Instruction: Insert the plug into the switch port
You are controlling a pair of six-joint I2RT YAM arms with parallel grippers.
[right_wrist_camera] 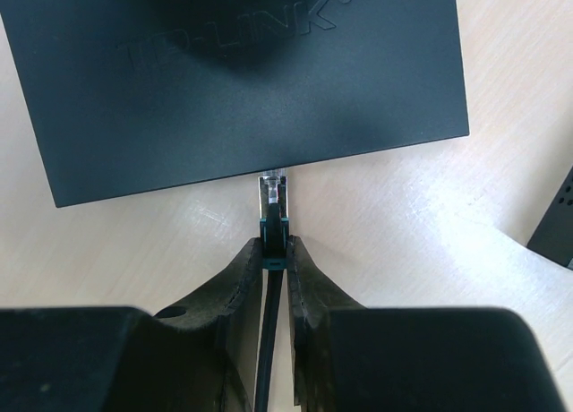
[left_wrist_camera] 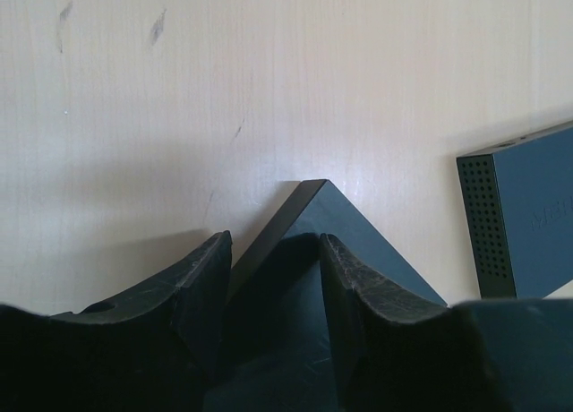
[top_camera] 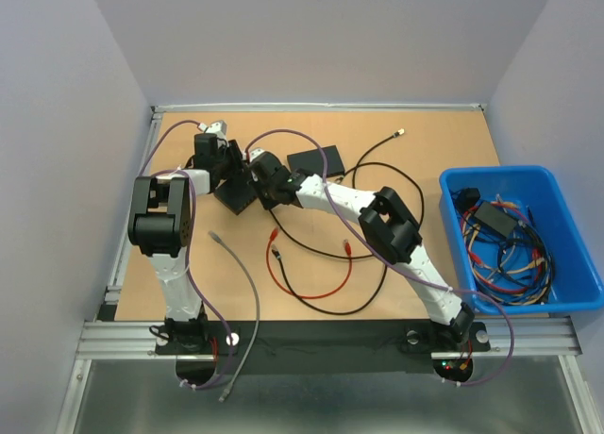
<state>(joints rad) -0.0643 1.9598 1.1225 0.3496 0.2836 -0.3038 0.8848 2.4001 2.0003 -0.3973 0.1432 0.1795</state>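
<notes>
A black TP-LINK switch (right_wrist_camera: 242, 81) lies on the wooden table, also seen in the top view (top_camera: 236, 196). My right gripper (right_wrist_camera: 274, 246) is shut on a clear plug (right_wrist_camera: 273, 197) with a black boot and black cable (right_wrist_camera: 266, 340). The plug's tip meets the switch's near edge; the port itself is hidden. My left gripper (left_wrist_camera: 276, 255) is open at one corner of the switch (left_wrist_camera: 327, 210), with one finger by its side edge and the other over its top. In the top view both grippers, the left (top_camera: 223, 166) and the right (top_camera: 268, 183), meet at the switch.
A second black box (top_camera: 316, 160) lies just right of the switch and shows in the left wrist view (left_wrist_camera: 528, 215). Red (top_camera: 311, 291), black (top_camera: 382, 264) and grey (top_camera: 247, 283) cables lie on the table. A blue bin (top_camera: 514, 173) of cables stands at the right.
</notes>
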